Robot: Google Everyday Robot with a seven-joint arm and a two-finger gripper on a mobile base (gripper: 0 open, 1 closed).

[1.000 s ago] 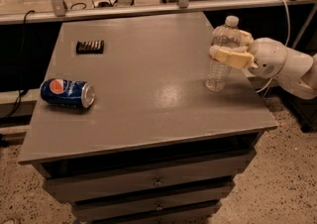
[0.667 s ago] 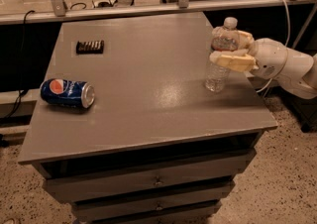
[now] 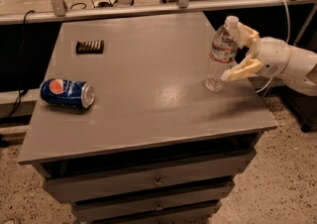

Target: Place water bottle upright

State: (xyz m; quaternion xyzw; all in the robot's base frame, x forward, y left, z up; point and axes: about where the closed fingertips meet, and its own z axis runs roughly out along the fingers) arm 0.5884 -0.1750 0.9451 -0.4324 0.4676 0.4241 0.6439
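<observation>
- Camera view, far left: you had the blue Pepsi can point(image 3: 67, 93) lying on its side near the left edge of the grey table point(image 3: 148, 64). It was well apart from the work and played no part in the task.
- Further back, you could see a small dark ridged object point(image 3: 90, 46) lying flat, also well clear of the bottle. I could not tell what it was.
- Right of centre, the water bottle point(image 3: 221, 54) stood upright on its base on the table top, close to the right edge. That fitted the task, since a bottle on its flat base needs no support.
- You could read the bottle as slim and clear, with ribbed walls, a white cap on top and a white, red and blue label band below the neck. It appeared nearly empty, so I judged it light and easy to tip.
- At the far right, the gripper point(image 3: 235, 52) reached in from beyond the table edge, its jaws spread wide. One finger sat by the cap and the other low near the base, so the bottle was flanked rather than squeezed. I could not tell whether either finger touched it.
- To my eye the placement was essentially done, and you needed only a straight retreat that left the bottle unbrushed.
</observation>
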